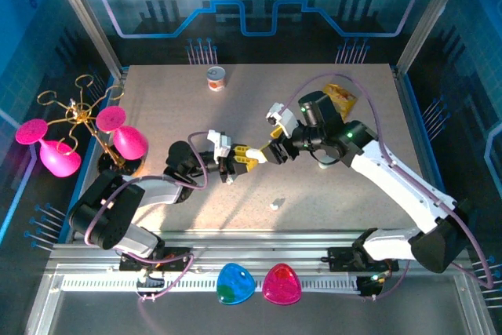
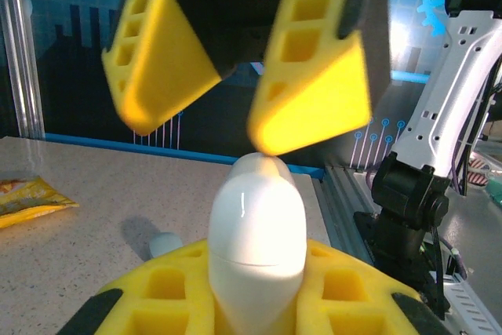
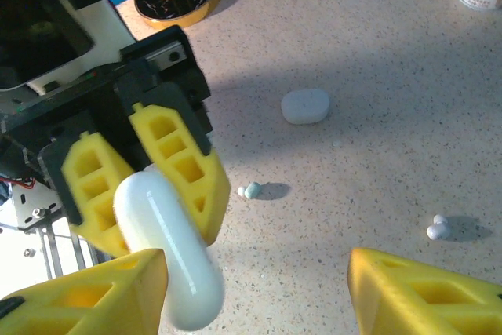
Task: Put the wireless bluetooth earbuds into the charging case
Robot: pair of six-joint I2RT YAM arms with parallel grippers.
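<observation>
The case (image 3: 169, 245) is glossy smooth plastic (white); the tabletop (image 3: 376, 52) matt, speckled.

Two white cases (image 3: 169, 256) (image 3: 306, 106), two tiny earbuds (image 3: 251, 190) (image 3: 437, 227), one cup (image 1: 216, 78), one yellow packet (image 2: 31, 194).

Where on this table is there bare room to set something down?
Bare: the far strip between the cup and snack packet; the near-right patch between the earbud and the right arm. Crowded: the centre, where the left claw grips the case facing the open right claw; the left edge by the glass rack.
</observation>
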